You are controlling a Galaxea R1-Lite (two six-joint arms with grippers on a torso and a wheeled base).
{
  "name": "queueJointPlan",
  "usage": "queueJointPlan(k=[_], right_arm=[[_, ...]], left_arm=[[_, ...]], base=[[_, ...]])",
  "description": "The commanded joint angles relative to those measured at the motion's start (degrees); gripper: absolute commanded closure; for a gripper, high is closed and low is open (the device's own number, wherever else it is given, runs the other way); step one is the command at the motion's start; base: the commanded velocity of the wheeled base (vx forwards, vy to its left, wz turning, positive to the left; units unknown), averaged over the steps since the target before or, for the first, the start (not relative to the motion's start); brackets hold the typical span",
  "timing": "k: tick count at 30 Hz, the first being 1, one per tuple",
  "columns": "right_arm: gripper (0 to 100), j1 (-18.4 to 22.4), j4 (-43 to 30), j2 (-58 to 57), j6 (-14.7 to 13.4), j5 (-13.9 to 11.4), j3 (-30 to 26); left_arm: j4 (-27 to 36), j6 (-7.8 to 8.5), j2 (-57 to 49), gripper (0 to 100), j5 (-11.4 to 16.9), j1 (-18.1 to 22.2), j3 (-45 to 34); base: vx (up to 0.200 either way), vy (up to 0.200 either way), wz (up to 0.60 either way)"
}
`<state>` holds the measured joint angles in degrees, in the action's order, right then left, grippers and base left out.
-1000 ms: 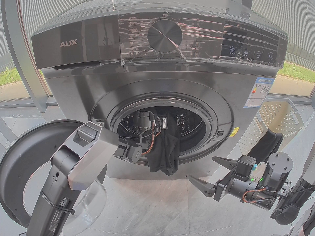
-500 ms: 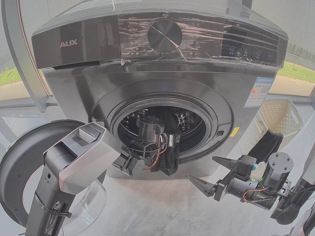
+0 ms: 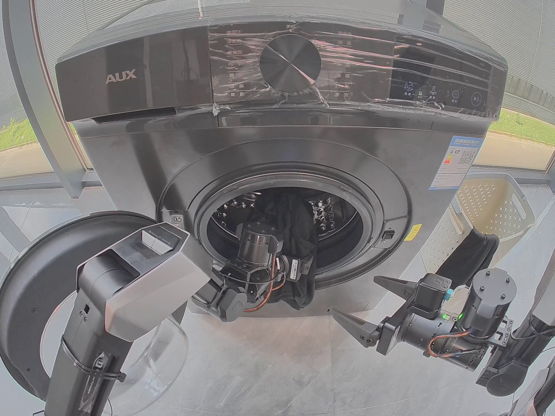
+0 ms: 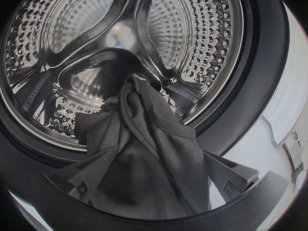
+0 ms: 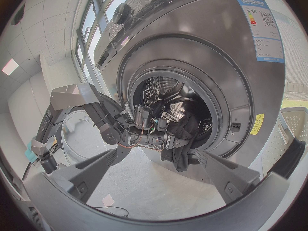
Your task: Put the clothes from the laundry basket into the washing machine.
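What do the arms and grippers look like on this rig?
Left arm: angular silver-grey shell over black links, black zip tie lower down, orange cable at the wrist. Right arm: black cylindrical joints, orange cable, small green lights. Right gripper: two dark grey fingers tapering to points; the left gripper has the same.

Washing machine (image 3: pixel 144 163) — logo (image 3: pixel 121 76), energy sticker (image 3: pixel 457 162), yellow tag (image 3: pixel 413 232); sm. print illegible.

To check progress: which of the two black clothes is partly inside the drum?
The garment hanging over the door rim of the washer, at the left gripper. The other garment is draped over the rim of the basket, outside.
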<state>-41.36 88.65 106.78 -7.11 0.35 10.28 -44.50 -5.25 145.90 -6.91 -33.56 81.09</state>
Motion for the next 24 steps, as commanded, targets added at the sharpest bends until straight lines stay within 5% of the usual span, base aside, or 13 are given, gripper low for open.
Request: queueJointPlan(k=[1,2,13,18,24], right_arm=[[0,0.0,0.0,0.3,0.0,-0.1,0.2],[0,0.0,0.0,0.3,0.0,-0.1,0.2],[0,0.0,0.0,-0.1,-0.1,-0.2,-0.2],[0,0.0,0.0,-0.1,-0.1,-0.2,-0.2],[0,0.0,0.0,0.2,-0.1,-0.2,-0.2]], left_arm=[[-0.1,-0.02,1.0,0,0.0,0.3,-0.1],[-0.1,-0.02,1.1,100,0.0,0.3,0.1],[-1.6,0.95,2.1,100,-0.7,0.5,2.5],[0.8,0.95,1.7,100,-2.2,2.3,9.6],[1.1,-0.55,2.6,100,-5.5,3.4,18.0]], base=[[0.0,0.0,0.0],[0.0,0.0,0.0],[0.0,0.0,0.0],[0.0,0.0,0.0],[0.0,0.0,0.0]])
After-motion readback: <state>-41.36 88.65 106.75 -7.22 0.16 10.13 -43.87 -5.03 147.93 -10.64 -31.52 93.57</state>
